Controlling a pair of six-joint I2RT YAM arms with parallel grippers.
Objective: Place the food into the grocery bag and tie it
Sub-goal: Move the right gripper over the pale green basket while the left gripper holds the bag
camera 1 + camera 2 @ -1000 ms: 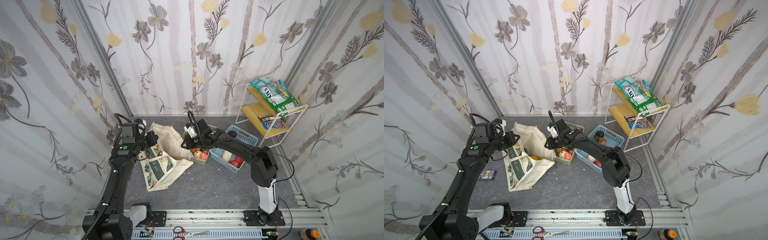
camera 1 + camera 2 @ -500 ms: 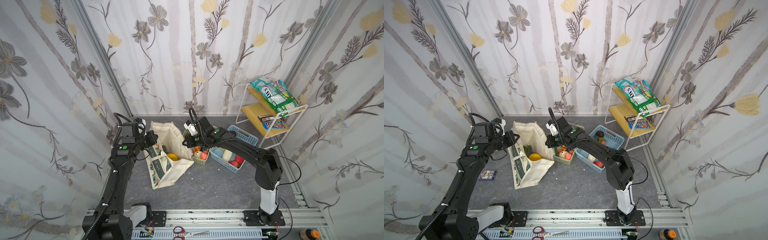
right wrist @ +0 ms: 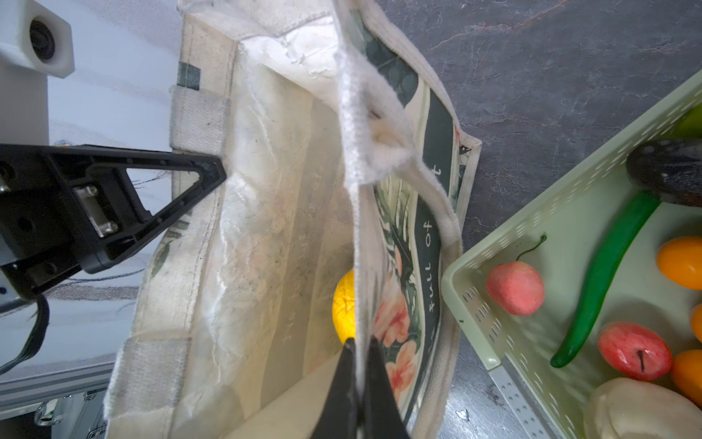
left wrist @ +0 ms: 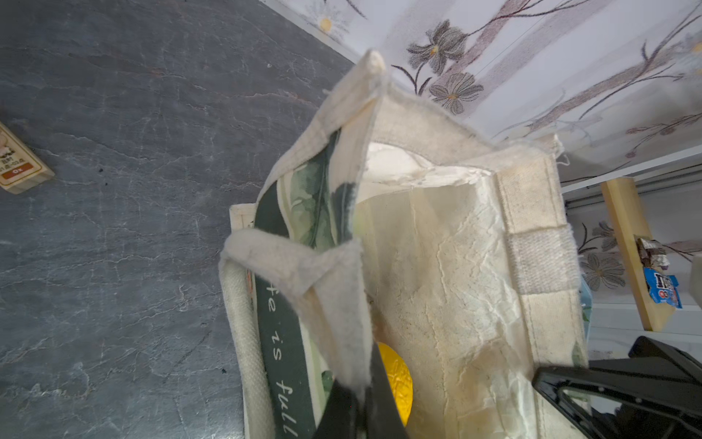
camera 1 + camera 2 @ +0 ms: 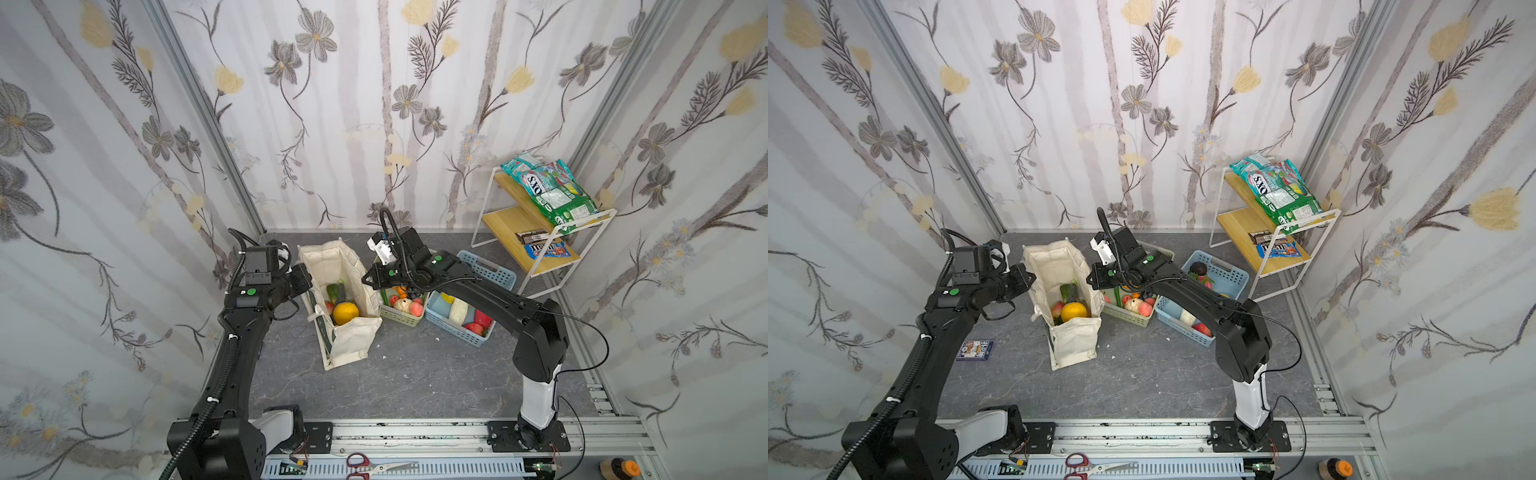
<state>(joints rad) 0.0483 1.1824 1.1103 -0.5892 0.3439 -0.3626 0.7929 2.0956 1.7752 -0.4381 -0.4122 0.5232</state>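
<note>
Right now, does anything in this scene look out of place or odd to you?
A small blue card box lies alone on the grey floor, left of the grocery bag in a top view, apart from everything else. A few white scraps lie near the bag. Nothing is spilled; the bag stands upright.

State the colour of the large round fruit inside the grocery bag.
The fruit is yellow-orange; clearest in a top view.

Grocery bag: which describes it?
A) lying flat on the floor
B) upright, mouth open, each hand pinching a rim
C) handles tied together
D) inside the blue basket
B: the grocery bag stands open between the left hand and right hand, each shut on its rim, orange fruit visible inside.
</note>
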